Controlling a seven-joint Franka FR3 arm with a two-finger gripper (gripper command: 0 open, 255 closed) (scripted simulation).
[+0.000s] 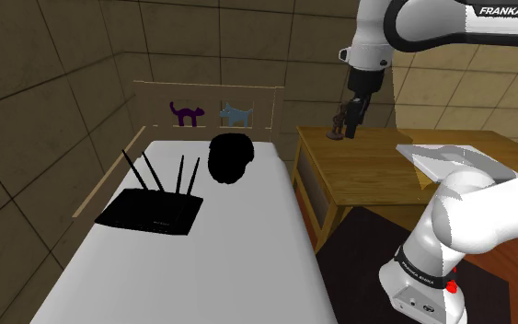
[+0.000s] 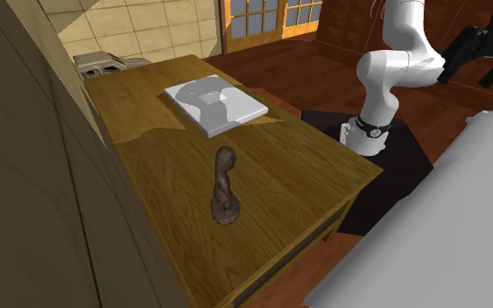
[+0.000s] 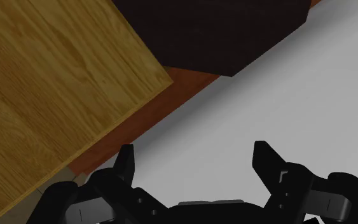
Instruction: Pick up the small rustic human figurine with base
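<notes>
Figurine (image 2: 225,188) upright mid-worktop (image 2: 279,166): rigid, judged light, tippy. Grip slim torso above round base. Claw (image 3: 193,159) released, empty.

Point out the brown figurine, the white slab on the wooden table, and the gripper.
brown figurine (image 2: 223,185): second exterior view, mid-body.
white slab (image 2: 234,107): second exterior view, its flat top.
gripper (image 3: 195,154): wrist view, midway between its open fingertips.

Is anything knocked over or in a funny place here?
Nothing is knocked over or spilled. The brown figurine stands upright on the wooden table, and the white slab lies flat. The funny bit is on the white bed: a black router with four antennas sits there, next to a plain black lump.
</notes>
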